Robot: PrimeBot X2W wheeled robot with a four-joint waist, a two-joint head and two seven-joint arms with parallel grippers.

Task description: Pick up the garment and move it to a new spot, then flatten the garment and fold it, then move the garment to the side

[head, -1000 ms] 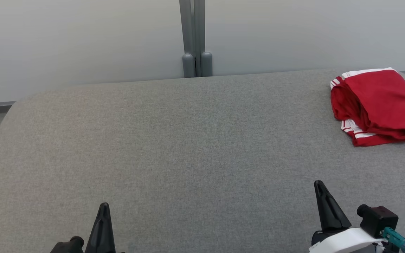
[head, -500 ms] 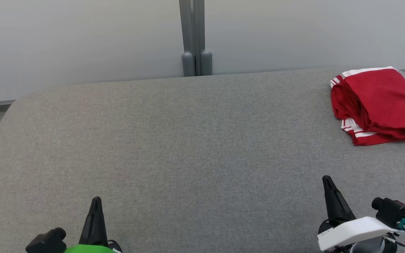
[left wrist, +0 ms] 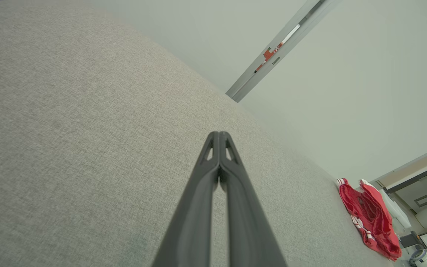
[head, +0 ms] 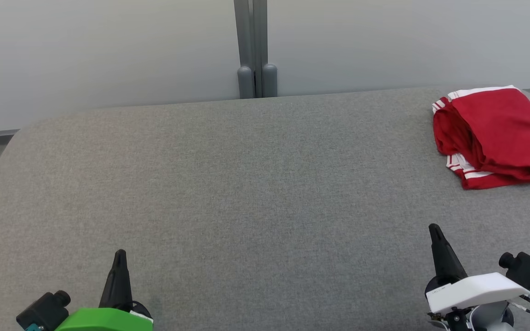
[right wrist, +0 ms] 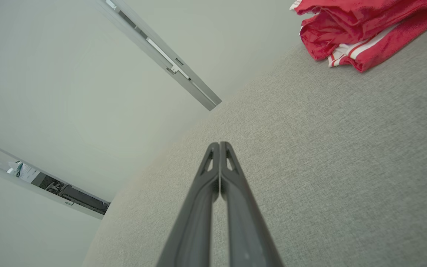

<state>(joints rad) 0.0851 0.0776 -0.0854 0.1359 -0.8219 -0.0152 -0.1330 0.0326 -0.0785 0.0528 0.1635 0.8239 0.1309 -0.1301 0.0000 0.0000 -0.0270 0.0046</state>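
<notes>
- Two grippers wait over the grey padded table (head: 246,184), and both are empty. The left gripper (head: 119,257) and the right gripper (head: 434,231) each have their long dark fingers pressed together into one point, pinching nothing.
- Both sit low near the table's front edge, with their tips pointing away from the robot.
- The garment (head: 495,133) lies ahead of the right gripper and off to its right, well apart from it. From the left gripper it is far across to the right and further forward. Neither gripper touches it.
- I judge this to be the last step, already settled: the cloth is doubled over and lies out at the table's far right, which fits "folded and moved to the side".
- It could also be an untouched bundle waiting for the first pick. The frames do not rule that out.
- If work remains, it falls to the right gripper, which is the nearer one. It would need to spread its fingers, reach forward and to its right, and come down on an edge it can pinch, probably the layered side turned toward the left gripper.
- The garment is red with white striped trim.
- It is a compact bundle with a fairly flat top panel.
- Rumpled inner layers gape along the side facing the grippers, and striped hems peek out at two corners.
- It looks soft and limp, likely to sag and unfold when lifted.
</notes>
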